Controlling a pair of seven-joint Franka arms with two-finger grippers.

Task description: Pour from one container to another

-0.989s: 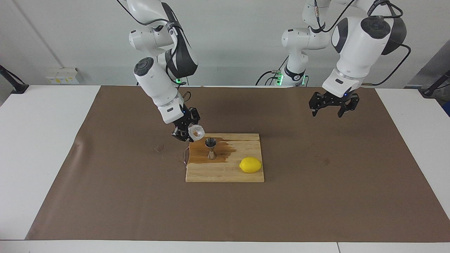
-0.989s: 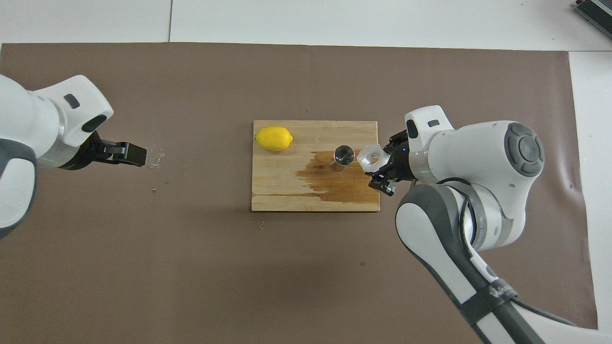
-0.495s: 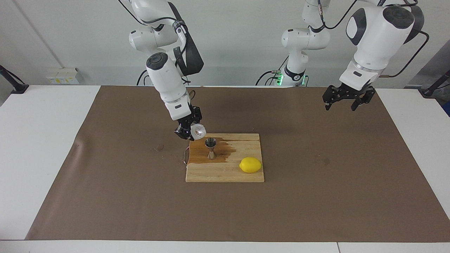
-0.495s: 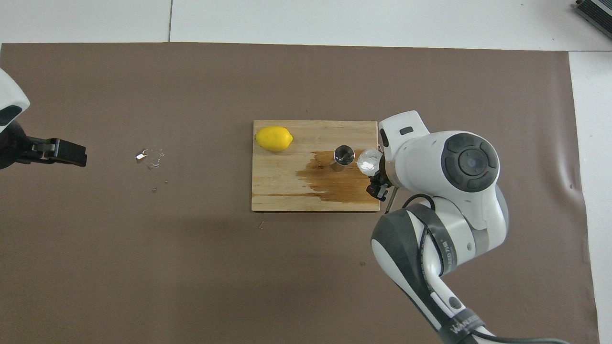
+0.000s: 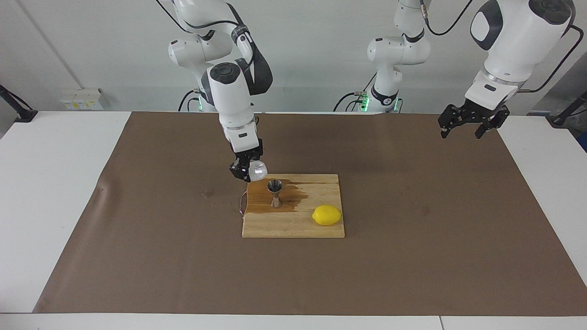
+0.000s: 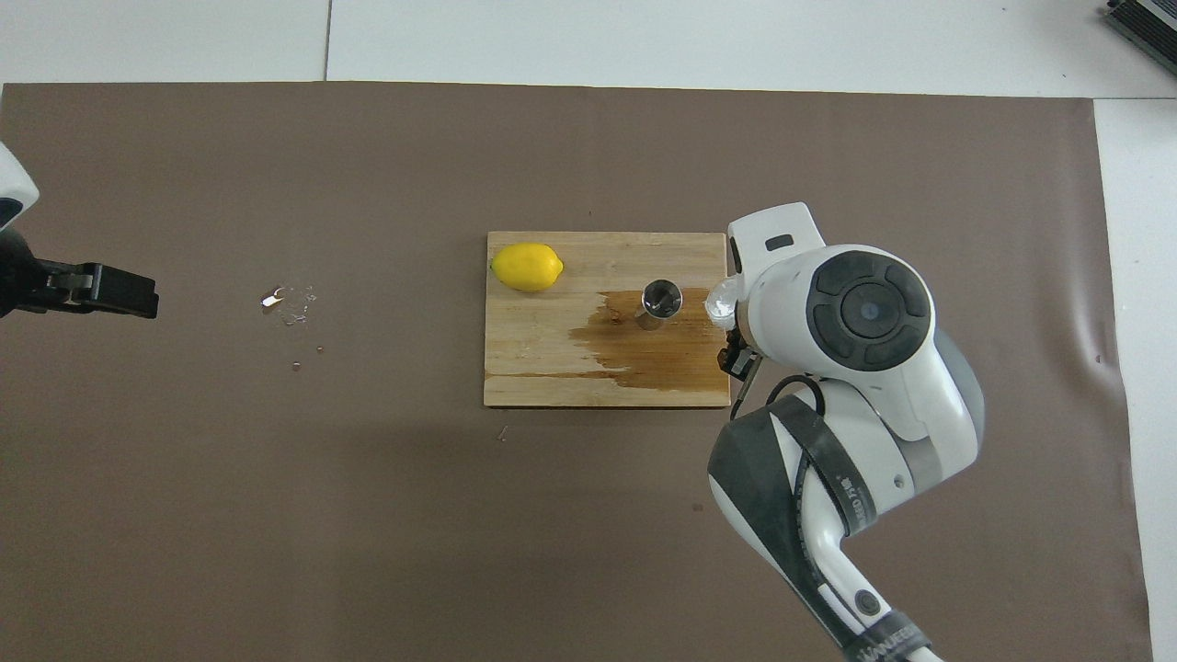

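Observation:
My right gripper (image 5: 250, 173) is shut on the small translucent white cup (image 5: 257, 171) and holds it tipped on its side in the air. The cup is over the cutting board's edge toward the right arm's end, just above and beside the steel jigger's rim. The jigger (image 5: 275, 193) stands upright on the wooden cutting board (image 5: 293, 227). In the overhead view my right arm covers most of the cup (image 6: 718, 303), beside the jigger (image 6: 659, 302). My left gripper (image 5: 467, 126) is open and empty, raised over the mat at the left arm's end; it also shows in the overhead view (image 6: 115, 292).
A yellow lemon (image 5: 326, 215) lies on the board at the corner farther from the robots, toward the left arm's end. A dark wet stain (image 6: 644, 345) spreads over the board (image 6: 542, 368) around the jigger. Small bits (image 6: 290, 299) lie on the brown mat near my left gripper.
My right wrist has swung upright above the cup and turned it further over beside the jigger. My left gripper has drawn back and up toward the left arm's end of the table.

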